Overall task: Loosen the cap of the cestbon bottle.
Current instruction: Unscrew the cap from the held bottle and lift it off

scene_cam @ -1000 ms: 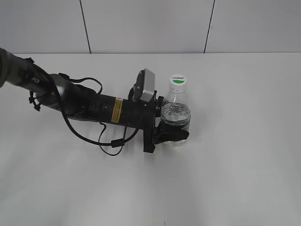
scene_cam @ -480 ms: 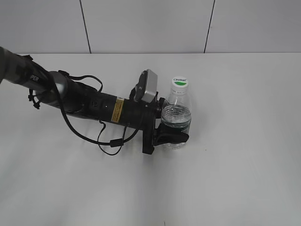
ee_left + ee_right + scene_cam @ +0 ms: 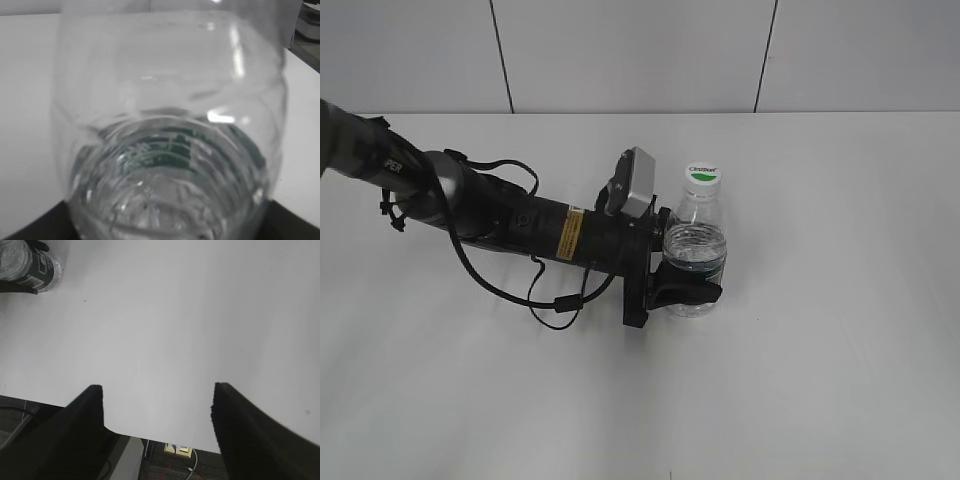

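Observation:
The cestbon bottle (image 3: 696, 250) stands upright on the white table, clear with a dark green label band. Its white cap (image 3: 703, 176) with a green mark sits on top. My left gripper (image 3: 688, 285) is shut on the bottle's lower body from the left. In the left wrist view the bottle (image 3: 170, 150) fills the frame and hides the jaws. The bottle also shows at the top left of the right wrist view (image 3: 30, 265). My right gripper (image 3: 159, 405) is open and empty, over the table's near edge, outside the exterior view.
The left arm (image 3: 500, 215) lies low across the table's left half with a loose black cable (image 3: 555, 300) beside it. A tiled wall (image 3: 640, 55) stands behind the table. The floor with a socket and wires (image 3: 180, 450) shows past the table's edge.
The bottle has moved slightly towards the table's near edge and shifted a little right in the left gripper's hold; the cap sits nearer that edge than one second ago. The left arm has moved with it.

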`<control>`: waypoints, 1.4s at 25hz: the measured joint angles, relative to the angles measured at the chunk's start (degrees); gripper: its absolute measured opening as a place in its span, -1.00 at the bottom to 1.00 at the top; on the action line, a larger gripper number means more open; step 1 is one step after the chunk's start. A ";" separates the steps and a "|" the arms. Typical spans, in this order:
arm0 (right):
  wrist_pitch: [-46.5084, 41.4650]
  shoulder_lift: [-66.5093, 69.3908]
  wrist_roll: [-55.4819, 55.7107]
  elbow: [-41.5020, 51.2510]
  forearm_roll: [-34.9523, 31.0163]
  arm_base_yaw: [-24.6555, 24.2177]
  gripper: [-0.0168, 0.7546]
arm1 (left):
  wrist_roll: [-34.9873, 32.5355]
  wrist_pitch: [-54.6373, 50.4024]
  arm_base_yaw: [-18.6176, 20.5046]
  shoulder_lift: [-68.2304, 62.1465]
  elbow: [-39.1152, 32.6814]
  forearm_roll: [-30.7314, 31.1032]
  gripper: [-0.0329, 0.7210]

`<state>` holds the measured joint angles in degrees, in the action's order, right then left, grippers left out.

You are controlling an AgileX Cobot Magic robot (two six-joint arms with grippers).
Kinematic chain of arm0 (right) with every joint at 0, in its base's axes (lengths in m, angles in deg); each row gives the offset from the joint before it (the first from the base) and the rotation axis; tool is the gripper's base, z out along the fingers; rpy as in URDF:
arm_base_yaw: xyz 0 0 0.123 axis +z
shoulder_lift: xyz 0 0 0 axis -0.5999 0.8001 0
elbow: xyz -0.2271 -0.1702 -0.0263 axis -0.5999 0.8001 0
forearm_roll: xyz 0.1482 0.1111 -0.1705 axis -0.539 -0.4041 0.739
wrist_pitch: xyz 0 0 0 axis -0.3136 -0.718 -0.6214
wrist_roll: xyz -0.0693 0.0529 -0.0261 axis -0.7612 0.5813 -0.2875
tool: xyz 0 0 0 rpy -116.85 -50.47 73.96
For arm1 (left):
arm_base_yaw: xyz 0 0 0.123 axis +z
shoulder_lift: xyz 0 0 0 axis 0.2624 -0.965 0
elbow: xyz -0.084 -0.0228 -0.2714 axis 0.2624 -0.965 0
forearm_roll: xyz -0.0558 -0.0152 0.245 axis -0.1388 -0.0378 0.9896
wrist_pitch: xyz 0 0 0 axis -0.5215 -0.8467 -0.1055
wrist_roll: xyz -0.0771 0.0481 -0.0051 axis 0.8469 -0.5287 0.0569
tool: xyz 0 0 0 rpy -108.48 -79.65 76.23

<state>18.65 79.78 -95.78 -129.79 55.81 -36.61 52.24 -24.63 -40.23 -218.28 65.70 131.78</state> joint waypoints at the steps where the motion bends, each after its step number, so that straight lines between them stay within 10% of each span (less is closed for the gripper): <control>1: -0.07 1.20 0.22 -0.56 0.34 0.64 0.38 | 0.05 0.00 0.00 0.00 0.00 0.00 0.15; 10: -0.57 12.02 3.41 -11.15 6.93 14.26 0.38 | 0.10 -0.05 -0.04 0.07 0.00 0.05 0.15; 35: -0.57 36.12 20.46 -29.48 -1.10 28.76 0.35 | 0.22 -0.09 -0.04 0.07 0.00 0.00 0.15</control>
<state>18.08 115.90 -75.32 -159.28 54.72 -7.86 52.46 -24.72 -40.27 -218.22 65.70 131.79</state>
